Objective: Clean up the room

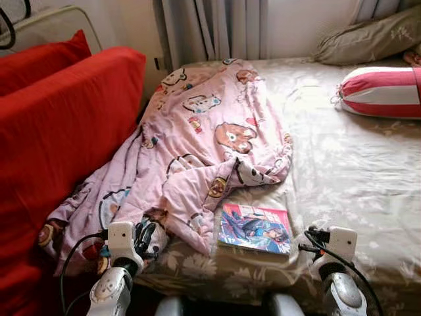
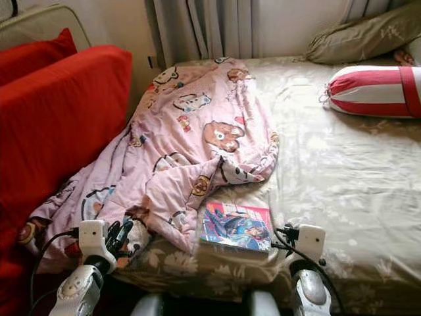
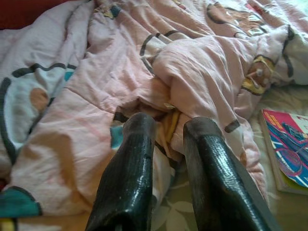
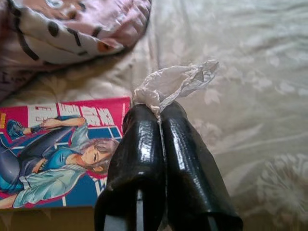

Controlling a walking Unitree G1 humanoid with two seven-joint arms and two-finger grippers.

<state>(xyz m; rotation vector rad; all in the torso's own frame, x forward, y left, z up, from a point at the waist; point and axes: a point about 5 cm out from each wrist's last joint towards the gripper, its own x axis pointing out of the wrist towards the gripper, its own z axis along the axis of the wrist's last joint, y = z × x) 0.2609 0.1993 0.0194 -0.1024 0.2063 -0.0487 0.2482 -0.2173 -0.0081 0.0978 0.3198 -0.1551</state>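
A crumpled pink cartoon-print blanket [image 1: 197, 138] lies over the left half of the bed [image 1: 348, 171]. A comic book [image 1: 255, 228] with a pink and blue cover rests flat near the bed's front edge, beside the blanket's hem. My left gripper [image 3: 171, 132] is open, low over the blanket's near corner, with a fold of cloth just beyond its fingertips. To the right of the book, my right gripper [image 4: 160, 113] is shut on a crumpled white tissue [image 4: 175, 84] that sticks out past the tips, just above the sheet.
Large red cushions stand upright tight against the bed's left side. A red-and-white striped bolster [image 1: 381, 92] and an olive pillow [image 1: 371, 36] lie at the far right. Grey curtains [image 1: 210, 26] hang behind the bed.
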